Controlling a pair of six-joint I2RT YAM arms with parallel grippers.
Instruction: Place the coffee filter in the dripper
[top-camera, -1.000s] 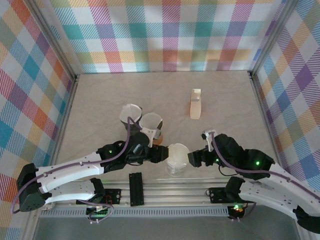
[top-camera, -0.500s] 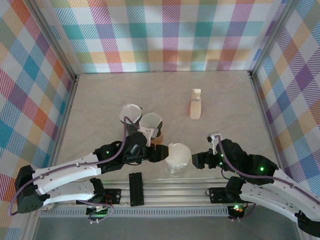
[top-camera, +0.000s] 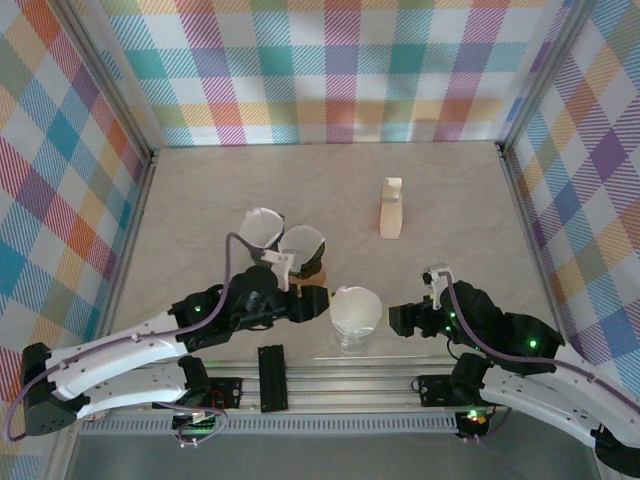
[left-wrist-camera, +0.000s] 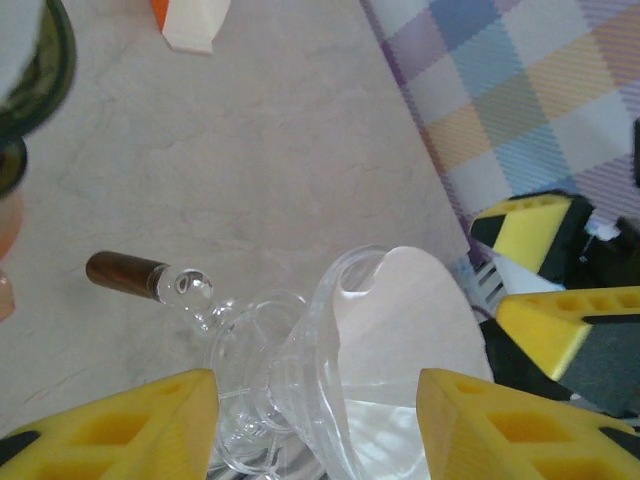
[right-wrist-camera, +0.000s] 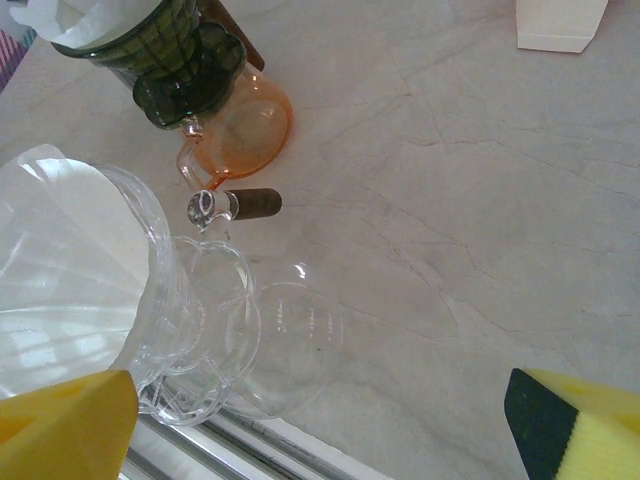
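The dripper is clear, glossy glass, with a handle that looks like smooth dark wood. The filter in it is thin, matt white paper. The table looks like pale, matt, faintly veined stone. The finger pads are dull yellow plastic with moulded pockets. The walls look like checked cloth.

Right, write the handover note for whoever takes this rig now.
The left gripper is open beside the dripper, holding nothing.
The right gripper is open on the dripper's other side, empty.
The filter sits inside the dripper, between the two grippers, its top edge above the rim.
Done: filter placed, it seems.
Left: check that it sits evenly, then back both arms away.
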